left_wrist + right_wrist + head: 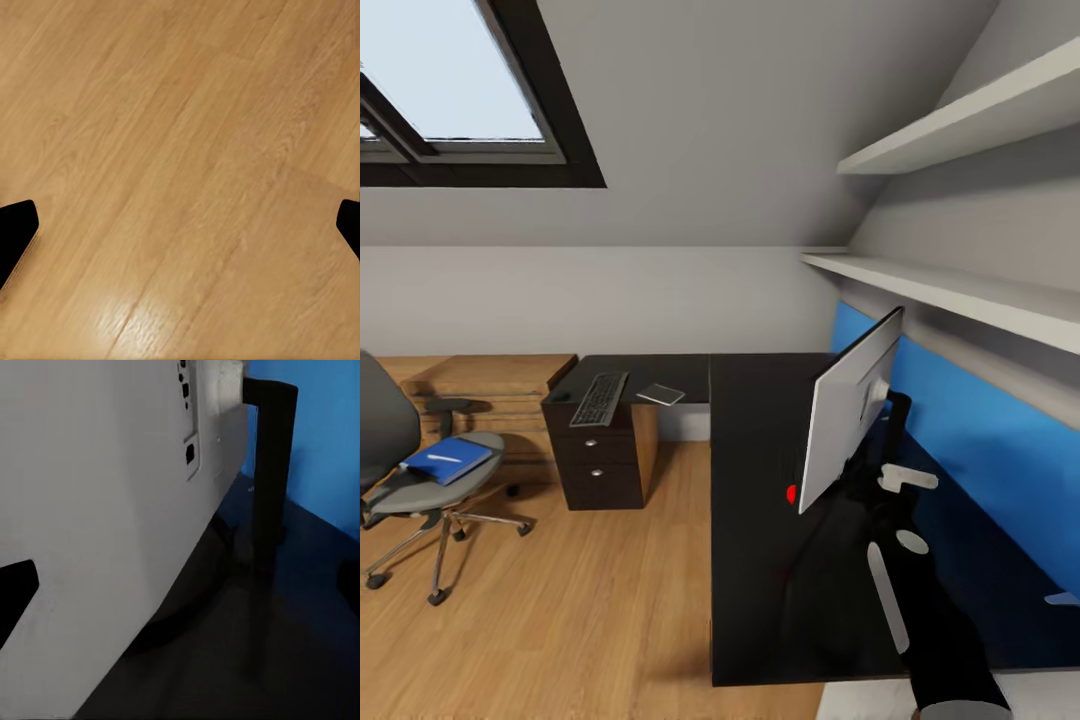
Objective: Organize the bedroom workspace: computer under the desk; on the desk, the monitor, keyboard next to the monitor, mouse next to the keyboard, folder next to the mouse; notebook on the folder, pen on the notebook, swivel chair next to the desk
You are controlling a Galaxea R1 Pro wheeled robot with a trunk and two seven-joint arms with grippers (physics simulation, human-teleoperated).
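The monitor (848, 412) stands on the black desk (755, 600), its white back (90, 532) and black stand (270, 472) close before my open right gripper (180, 592). That gripper (870, 478) sits low behind the screen. The keyboard (598, 397), the mouse (560, 396) and a thin flat notebook (661, 394) lie on the desk's far wing. On the swivel chair (435, 495) rests the blue folder (455, 465) with the white pen (444, 459) on it. My left gripper (180, 229) hangs open over wood floor. The computer is out of view.
A drawer unit (600, 460) with silver knobs stands under the keyboard end. A low wooden shelf unit (490, 385) runs along the back wall behind the chair. White wall shelves (960, 290) overhang the desk above a blue wall panel (980, 430). Wood floor (590, 600) lies between chair and desk.
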